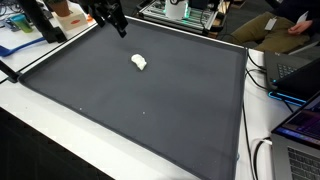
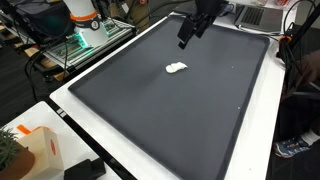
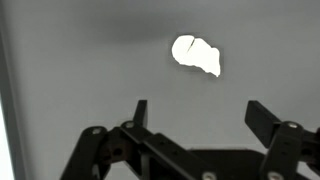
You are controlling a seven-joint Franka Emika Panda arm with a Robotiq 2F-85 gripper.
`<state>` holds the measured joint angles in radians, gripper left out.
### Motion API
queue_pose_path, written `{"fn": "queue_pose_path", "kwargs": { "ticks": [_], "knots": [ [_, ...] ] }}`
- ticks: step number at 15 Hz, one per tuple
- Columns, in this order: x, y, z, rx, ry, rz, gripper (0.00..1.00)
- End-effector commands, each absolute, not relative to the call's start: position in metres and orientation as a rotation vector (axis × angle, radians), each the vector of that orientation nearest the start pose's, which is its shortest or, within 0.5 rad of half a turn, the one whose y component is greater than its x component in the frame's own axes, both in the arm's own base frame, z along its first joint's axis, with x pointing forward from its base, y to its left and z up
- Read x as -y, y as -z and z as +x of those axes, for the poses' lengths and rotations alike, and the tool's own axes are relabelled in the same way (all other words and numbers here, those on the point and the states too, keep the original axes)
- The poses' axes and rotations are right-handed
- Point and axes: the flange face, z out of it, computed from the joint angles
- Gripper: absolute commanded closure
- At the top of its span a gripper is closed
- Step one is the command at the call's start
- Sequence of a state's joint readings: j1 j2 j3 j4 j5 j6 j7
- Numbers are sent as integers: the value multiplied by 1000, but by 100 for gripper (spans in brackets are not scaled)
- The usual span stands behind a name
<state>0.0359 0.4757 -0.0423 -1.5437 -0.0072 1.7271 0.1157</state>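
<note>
A small white crumpled lump (image 1: 139, 62) lies on the dark grey mat (image 1: 140, 110); it shows in both exterior views (image 2: 176, 69) and in the wrist view (image 3: 196, 54). My gripper (image 1: 121, 30) hangs above the mat near its far edge, some way from the lump and not touching it (image 2: 183, 43). In the wrist view the gripper (image 3: 198, 112) has its two black fingers wide apart, open, with only bare mat between them. The lump sits beyond the fingertips, about midway across the gap.
The mat covers a white table (image 2: 70, 110). Laptops (image 1: 300, 125) and cables stand along one side, an orange-and-white box (image 2: 35, 150) at a corner, and equipment with green lights (image 2: 85, 35) beyond the edge. A seated person (image 1: 290, 25) is at the back.
</note>
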Motion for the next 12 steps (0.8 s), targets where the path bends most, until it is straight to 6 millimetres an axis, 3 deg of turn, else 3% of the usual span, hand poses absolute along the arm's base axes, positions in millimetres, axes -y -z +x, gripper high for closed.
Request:
{"fn": "queue_pose_path", "kwargs": {
  "ticks": [1,4,8,12],
  "knots": [
    [0,-361,647,-131,-427,-3153,0],
    [-3,-368,630,-62,-393,-3155,0],
    [-4,-366,626,-56,-392,-3155,0],
    [-12,-370,588,-190,-208,-3163,0]
  ]
}}
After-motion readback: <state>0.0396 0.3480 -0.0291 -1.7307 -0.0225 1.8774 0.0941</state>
